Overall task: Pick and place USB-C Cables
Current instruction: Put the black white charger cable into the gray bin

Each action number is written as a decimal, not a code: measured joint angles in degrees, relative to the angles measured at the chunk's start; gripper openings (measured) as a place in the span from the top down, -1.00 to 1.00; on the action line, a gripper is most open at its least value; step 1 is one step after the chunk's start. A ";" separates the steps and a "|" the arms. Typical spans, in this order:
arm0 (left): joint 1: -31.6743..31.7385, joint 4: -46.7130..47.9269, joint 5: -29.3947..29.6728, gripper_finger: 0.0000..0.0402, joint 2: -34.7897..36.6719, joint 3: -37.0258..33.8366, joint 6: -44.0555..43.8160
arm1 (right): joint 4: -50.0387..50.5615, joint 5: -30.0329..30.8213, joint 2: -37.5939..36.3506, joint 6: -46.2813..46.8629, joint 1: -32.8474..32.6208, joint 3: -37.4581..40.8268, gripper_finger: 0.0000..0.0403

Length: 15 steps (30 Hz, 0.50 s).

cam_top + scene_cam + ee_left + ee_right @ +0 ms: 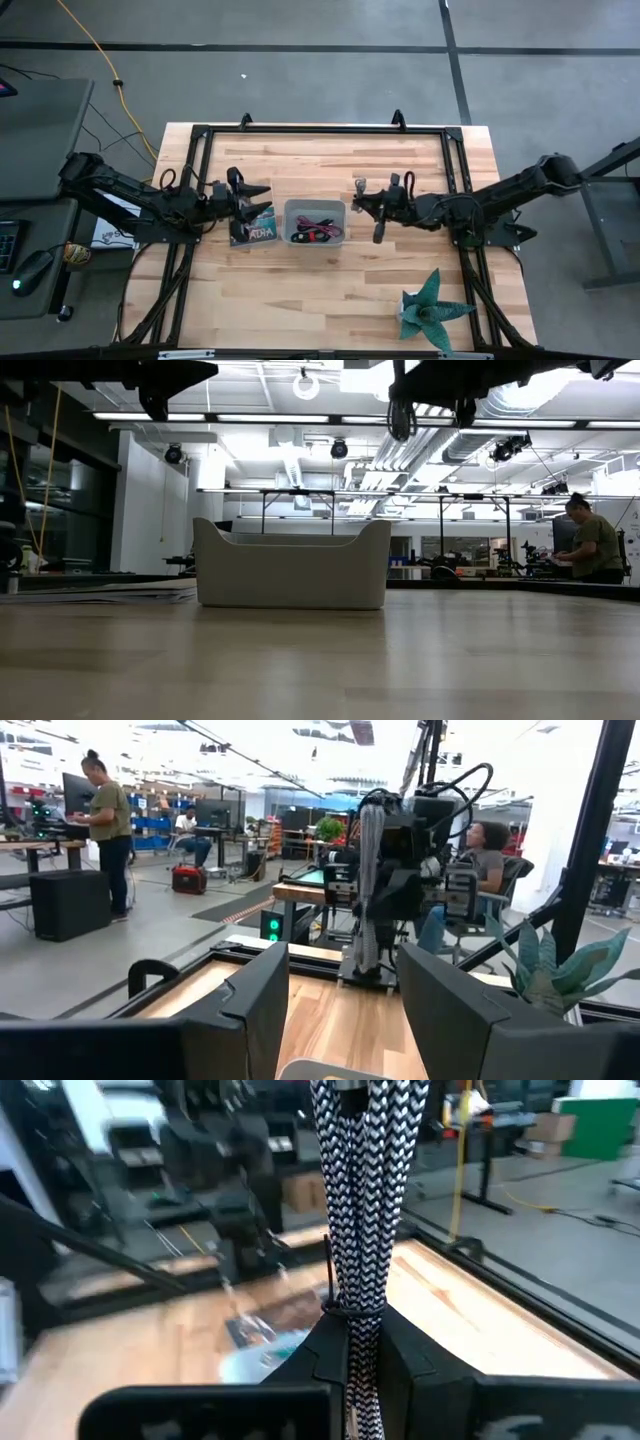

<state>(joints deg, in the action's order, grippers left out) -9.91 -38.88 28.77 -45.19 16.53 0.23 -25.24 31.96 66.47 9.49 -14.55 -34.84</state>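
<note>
1. Cables are the subject: from above, a black-and-red cable (300,231) and a purple cable (325,233) lie inside a small grey tray (315,205) at the middle of a wooden table (320,290). The left gripper (258,200) sits just to the left of the tray, above a dark printed card (256,234), its fingers spread apart. The right gripper (381,222) sits just to the right of the tray, with a grey cable (359,186) showing beside it. A green potted plant (432,309) stands near the table's front right corner, and a long yellow cord (100,60) runs across the floor at the back left.

2. From table height, the tray (292,575) stands upright on the table (320,660), its contents hidden by its wall. A person (595,545) stands far off at the right of the room.

3. From the left wrist, the two dark fingers (250,1010) stand well apart with nothing between them. The right arm (395,880) faces them across the table, and the plant (560,970) shows at one side.

4. From the right wrist, the fingers (325,1350) are clamped on a black-and-white braided cable (365,1190), which stands up from them as a folded bundle, held off the table. The card (265,1330) lies blurred beyond.
</note>
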 joint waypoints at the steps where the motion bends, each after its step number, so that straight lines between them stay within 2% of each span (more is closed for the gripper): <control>1: 0.00 -0.08 0.19 0.16 0.00 0.00 0.00 | 1.03 0.45 0.83 -0.07 0.01 -0.55 0.96; 7: 0.09 -0.37 0.37 0.16 0.00 0.00 0.00 | 7.08 -1.85 9.76 -0.94 0.49 -8.77 0.96; 15: 0.09 -0.07 0.37 0.16 0.00 0.00 -0.07 | 24.16 -7.55 24.59 -0.67 2.36 -24.42 0.96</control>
<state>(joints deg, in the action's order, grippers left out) -9.82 -38.95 29.15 -45.19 16.53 0.16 -1.07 24.41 91.06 8.82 -12.19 -59.27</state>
